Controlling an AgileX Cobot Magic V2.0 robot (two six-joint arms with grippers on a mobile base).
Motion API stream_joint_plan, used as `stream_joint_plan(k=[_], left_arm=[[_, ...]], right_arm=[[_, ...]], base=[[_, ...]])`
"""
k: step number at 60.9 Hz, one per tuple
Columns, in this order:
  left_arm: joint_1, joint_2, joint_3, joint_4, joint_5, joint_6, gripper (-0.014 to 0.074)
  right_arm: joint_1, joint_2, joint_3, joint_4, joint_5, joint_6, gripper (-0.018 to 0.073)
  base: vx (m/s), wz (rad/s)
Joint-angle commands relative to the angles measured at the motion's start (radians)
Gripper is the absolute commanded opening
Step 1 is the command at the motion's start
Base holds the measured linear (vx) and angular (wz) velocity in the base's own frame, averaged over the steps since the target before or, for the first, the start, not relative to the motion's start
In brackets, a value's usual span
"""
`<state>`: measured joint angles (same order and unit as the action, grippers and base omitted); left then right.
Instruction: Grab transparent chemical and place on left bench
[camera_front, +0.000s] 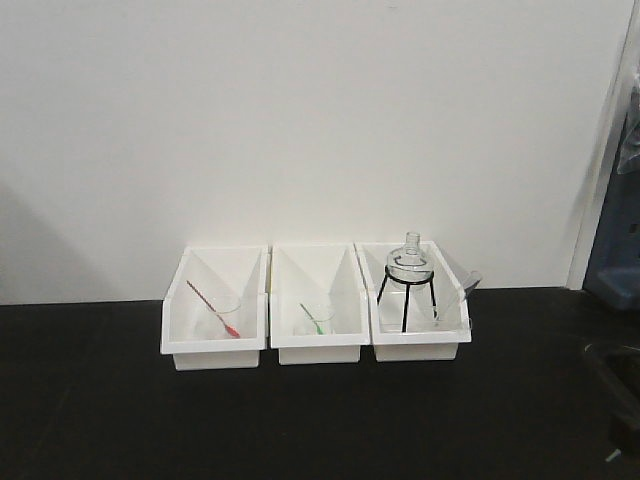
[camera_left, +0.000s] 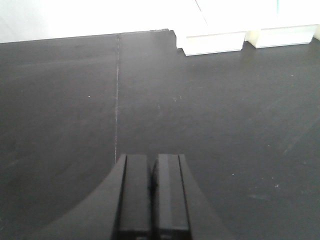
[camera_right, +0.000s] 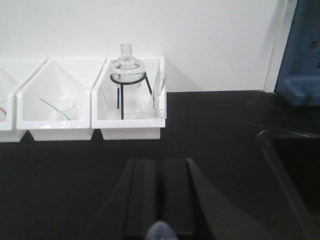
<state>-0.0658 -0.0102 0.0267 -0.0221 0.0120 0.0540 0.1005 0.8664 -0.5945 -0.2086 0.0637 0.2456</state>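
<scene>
Standing in the tripod bin (camera_right: 127, 124) — the white open-front bin that is serving as the reference for every position below — the transparent chemical (camera_right: 148, 107) is resting upright on the bin floor, in the front corner on the side facing away from the other two bins. Its pale translucent stick (camera_right: 160, 87) is leaning outward, and its upper end is projecting past that bin's outer side wall. A black wire tripod (camera_right: 121, 100) is occupying the centre of the tripod bin, just beside the beaker, and is carrying a round clear flask (camera_right: 127, 66) with its short neck pointing up; whether beaker and tripod are touching cannot be told. The middle bin (camera_right: 55, 127) is sitting directly beside the tripod bin and is holding the beaker with a green stick (camera_right: 64, 106). The far bin (camera_front: 213, 352), one place further from the tripod bin, is holding the beaker with a red stick (camera_front: 222, 312). All three bins are lining up on the black bench (camera_front: 320, 420) against the white wall (camera_front: 300, 120). The right gripper (camera_right: 159, 195) is hovering over the bench in front of the tripod bin, apart from it and pointing toward it — its jaws are pressing together with nothing between them. The left gripper (camera_left: 151, 192) is hovering over bare bench well apart from the tripod bin, beyond the far bin's side, and is likewise clenched on nothing.
</scene>
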Motion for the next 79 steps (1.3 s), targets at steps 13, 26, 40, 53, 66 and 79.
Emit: stream_joint_plan(k=[13,26,40,53,66,79], left_arm=[[-0.002,-0.019,0.016,-0.001,-0.078,-0.008,-0.0003],[-0.002,-0.019,0.016,-0.001,-0.078,-0.008,-0.0003],[-0.002,-0.019,0.016,-0.001,-0.078,-0.008,-0.0003],[-0.002,-0.019,0.016,-0.001,-0.078,-0.008,-0.0003],[-0.002,-0.019,0.016,-0.001,-0.078,-0.008,-0.0003],[-0.002,-0.019,0.016,-0.001,-0.078,-0.008,-0.0003]], right_arm=[[0.204,0.099,-0.033,-0.075,-0.421,0.022,0.0],[0.469,0.22,-0.033,-0.148,-0.408,0.021,0.0],[0.611,0.312,-0.033,-0.148,-0.356,0.021,0.0],[0.693,0.372,-0.033,-0.131,-0.344,0.026,0.0],[0.72,0.403,-0.033,-0.129,-0.315,0.026,0.0],[0.72,0.447,-0.033,-0.133,-0.316,0.015,0.0029]], base=[[0.0,0.0],[0.0,0.0],[0.0,0.0],[0.0,0.0],[0.0,0.0],[0.0,0.0]])
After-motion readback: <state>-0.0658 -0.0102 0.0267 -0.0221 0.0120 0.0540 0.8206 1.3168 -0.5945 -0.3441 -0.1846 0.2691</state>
